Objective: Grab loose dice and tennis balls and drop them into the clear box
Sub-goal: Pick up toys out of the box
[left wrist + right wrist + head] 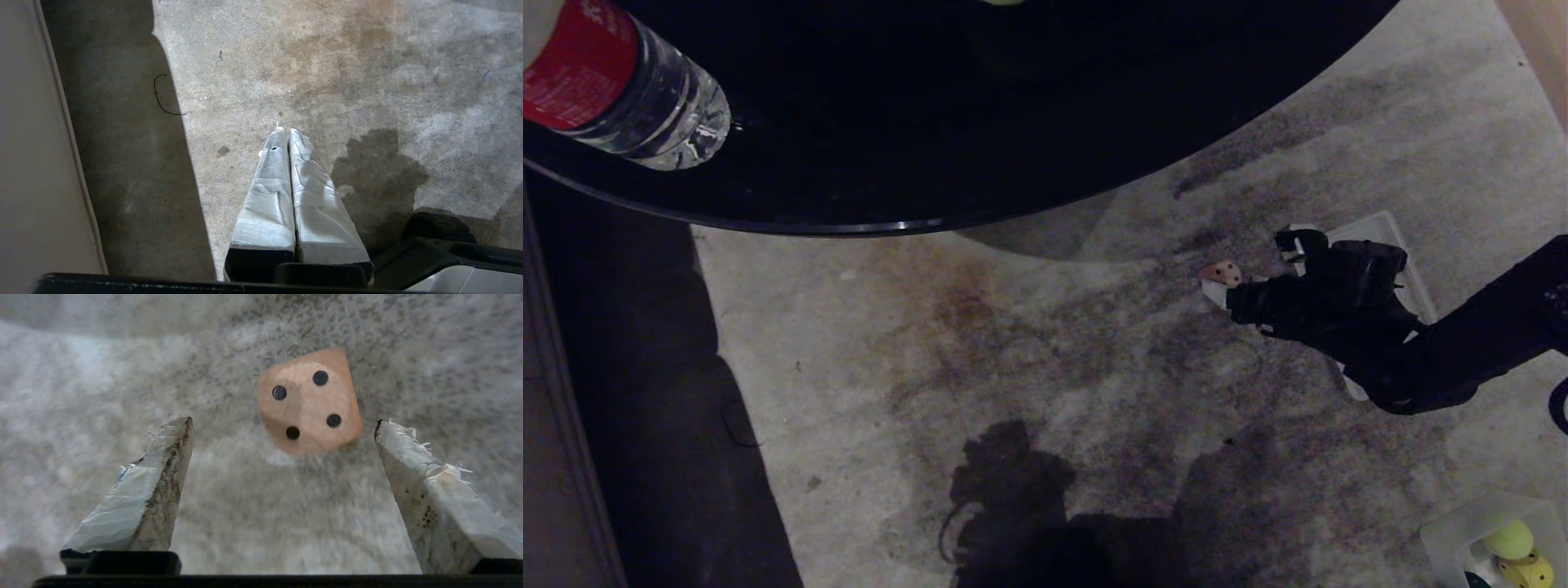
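The shallow translucent plastic clear box (1445, 539) sat at near right on the stained grey carpet (1013, 367), holding a fuzzy yellow-green tennis ball (1508, 539) and a yellow dotted die (1531, 572). The right gripper (282, 428) stood wide open, empty, just short of the tan dotted die (309, 402) lying on the carpet. The left gripper (286, 132), fingers pressed together, held nothing.

The right arm (1462, 351) enters from the right edge of the head view and reaches leftward, low over the carpet; its right gripper (282, 424) points down and away from the robot, the two white-wrapped fingers (163, 473) spread wide with nothing between them; in the head view the fingertips seem just off the floor, though the dark housing hides most of them. The left gripper (288, 134) hangs over the carpet, its taped fingers (269, 196) pressed together, holding nothing.
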Robot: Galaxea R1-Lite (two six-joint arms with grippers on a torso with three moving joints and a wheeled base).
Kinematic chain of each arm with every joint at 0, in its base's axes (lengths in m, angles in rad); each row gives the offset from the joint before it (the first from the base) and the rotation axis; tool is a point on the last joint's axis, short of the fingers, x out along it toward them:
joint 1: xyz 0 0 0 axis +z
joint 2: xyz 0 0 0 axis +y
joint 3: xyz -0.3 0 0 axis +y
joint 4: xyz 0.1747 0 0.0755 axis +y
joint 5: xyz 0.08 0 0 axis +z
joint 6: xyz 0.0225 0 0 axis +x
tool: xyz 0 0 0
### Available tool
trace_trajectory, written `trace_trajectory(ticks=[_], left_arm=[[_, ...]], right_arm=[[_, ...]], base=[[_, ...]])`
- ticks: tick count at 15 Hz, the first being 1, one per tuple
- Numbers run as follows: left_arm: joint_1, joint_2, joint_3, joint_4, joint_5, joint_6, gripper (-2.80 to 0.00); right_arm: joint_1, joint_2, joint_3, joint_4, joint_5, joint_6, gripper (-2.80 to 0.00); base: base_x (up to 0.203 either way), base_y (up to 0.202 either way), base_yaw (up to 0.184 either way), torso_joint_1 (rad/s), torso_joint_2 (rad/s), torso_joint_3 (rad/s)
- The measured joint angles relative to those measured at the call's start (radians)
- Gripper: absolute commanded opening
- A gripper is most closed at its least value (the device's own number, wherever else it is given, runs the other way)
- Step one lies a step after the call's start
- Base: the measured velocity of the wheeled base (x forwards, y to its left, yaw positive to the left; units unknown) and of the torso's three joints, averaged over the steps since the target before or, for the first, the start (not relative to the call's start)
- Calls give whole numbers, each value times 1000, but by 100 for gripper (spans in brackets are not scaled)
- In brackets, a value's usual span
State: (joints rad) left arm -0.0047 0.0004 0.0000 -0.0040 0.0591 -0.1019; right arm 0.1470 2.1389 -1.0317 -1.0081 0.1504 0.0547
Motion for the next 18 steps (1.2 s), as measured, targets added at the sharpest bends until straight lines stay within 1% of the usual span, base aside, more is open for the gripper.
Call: trace_trajectory(ticks=[3,4,5,7,9,12,15,18], left_arm=[[0,0,0,0,0,0,-280],[0,0,0,0,0,0,-280],[0,0,0,0,0,-1,-280],[0,0,0,0,0,0,-280],[0,0,0,0,0,0,-280],[0,0,0,0,0,0,-280],[0,0,0,0,0,0,-280],[0,0,0,0,0,0,-280]], right_arm=[[-7,60,-37,-22,-1,-1,0],[-8,81,-51,-41,-1,-3,-249],[-9,99,-66,-60,-1,-5,-280],[-9,130,-94,-92,-2,-7,-280],[-10,147,-110,-97,-3,-33,-280],[-14,162,-107,-117,-1,-124,-280],[-23,142,-55,-109,-3,-131,-280],[-43,62,35,-94,-2,-130,-280]], base=[[0,0,0,0,0,0],[0,0,0,0,0,0],[0,0,0,0,0,0],[0,0,0,0,0,0],[0,0,0,0,0,0],[0,0,0,0,0,0],[0,0,0,0,0,0],[0,0,0,0,0,0]])
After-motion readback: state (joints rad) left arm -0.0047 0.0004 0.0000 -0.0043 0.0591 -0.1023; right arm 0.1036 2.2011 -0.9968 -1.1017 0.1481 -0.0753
